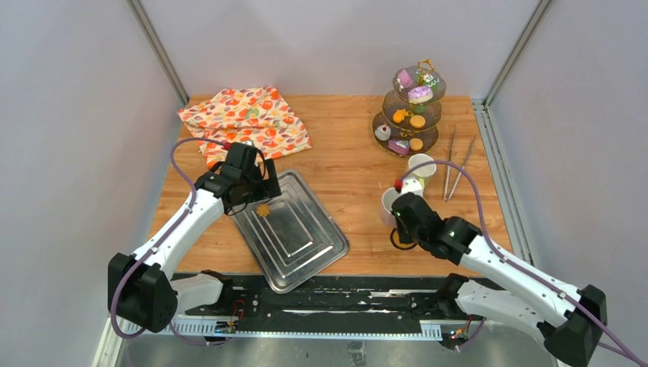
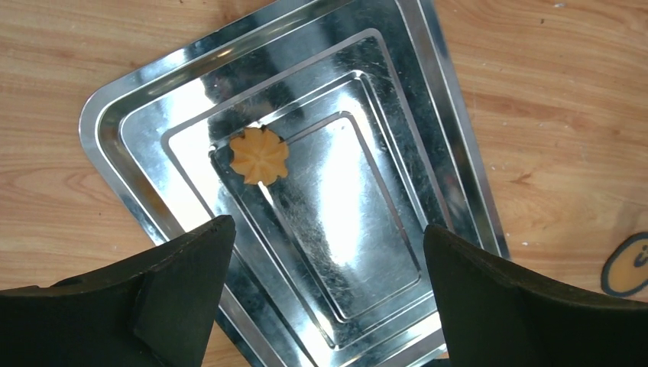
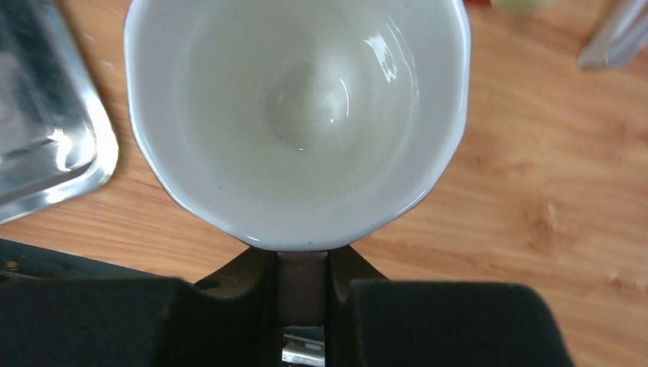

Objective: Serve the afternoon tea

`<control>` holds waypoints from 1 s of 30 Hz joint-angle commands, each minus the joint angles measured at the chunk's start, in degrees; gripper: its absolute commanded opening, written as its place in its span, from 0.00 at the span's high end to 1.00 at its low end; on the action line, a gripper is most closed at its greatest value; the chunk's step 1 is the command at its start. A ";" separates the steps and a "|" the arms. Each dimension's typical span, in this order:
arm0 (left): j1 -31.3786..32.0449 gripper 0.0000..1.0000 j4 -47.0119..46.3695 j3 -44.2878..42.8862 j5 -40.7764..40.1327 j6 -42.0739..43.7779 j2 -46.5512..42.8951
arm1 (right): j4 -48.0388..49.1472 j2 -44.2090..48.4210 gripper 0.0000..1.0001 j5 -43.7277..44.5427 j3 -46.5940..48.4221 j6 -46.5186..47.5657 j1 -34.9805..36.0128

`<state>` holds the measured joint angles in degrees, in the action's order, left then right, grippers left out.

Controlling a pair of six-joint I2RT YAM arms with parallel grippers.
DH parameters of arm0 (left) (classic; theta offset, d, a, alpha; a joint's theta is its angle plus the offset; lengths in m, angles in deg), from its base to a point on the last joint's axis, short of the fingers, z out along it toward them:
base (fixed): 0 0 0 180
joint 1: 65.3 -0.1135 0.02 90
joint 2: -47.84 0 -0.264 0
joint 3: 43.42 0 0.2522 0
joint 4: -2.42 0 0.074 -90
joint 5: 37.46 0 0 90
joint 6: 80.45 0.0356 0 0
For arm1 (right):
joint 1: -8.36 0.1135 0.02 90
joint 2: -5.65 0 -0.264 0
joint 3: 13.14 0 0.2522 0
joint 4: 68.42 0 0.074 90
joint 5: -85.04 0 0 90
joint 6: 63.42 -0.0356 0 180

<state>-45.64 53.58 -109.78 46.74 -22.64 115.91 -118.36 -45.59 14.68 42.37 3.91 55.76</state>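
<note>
One orange cookie [image 2: 259, 155] is seen lying flat on the metal tray [image 2: 397, 92], towards its far left part; the tray is set at an angle on the bench [image 1: 351, 180], near and left of centre, presumably as the serving surface. The left fingers [image 2: 183, 267] are held spread wide above the tray, nothing between them; the cookie lies just beyond their tips, so a release is suggested rather than a grasp.

The right fingers [image 3: 237, 283] are closed to a narrow gap on the near side of a mug [image 3: 298, 115]; a thin brownish strip is pinched between them, taken to be the handle or wall, though which cannot be told. The mug is kept upright with its mouth open to the wrist camera and is seen to be empty; it sits just right of the tray's near corner. Whether it is lifted off the bench cannot be told.

The other pastries [image 1: 419, 94] are kept on the tiered stand [image 1: 386, 136] at the far right; a second mug [image 1: 422, 164] stands between that stand and the held mug; the tongs [image 1: 456, 168] lie untouched to the right; the floral cloth [image 1: 244, 118] is bunched at the far left.

Serving is judged barely begun; the mug is probably meant for the tray next, and a pinch on one side could let it tip.
</note>
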 commanded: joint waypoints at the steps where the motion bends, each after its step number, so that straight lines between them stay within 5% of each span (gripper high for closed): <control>1: -0.28 0.02 -3.41 0.78 2.12 -1.19 -1.70 | -1.08 8.13 0.99 10.77 -4.55 -12.22 1.44; 28: -0.29 0.02 -3.85 2.13 2.55 -0.76 -2.02 | -9.18 8.74 0.99 13.11 -12.52 -27.99 8.13; 30: -0.25 0.02 -3.84 2.28 2.47 -0.75 -2.27 | -9.24 9.07 0.93 12.92 -12.80 -28.73 8.17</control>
<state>-45.64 50.83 -107.83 48.92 -23.47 114.43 -127.81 -37.79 23.97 30.53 -21.43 62.88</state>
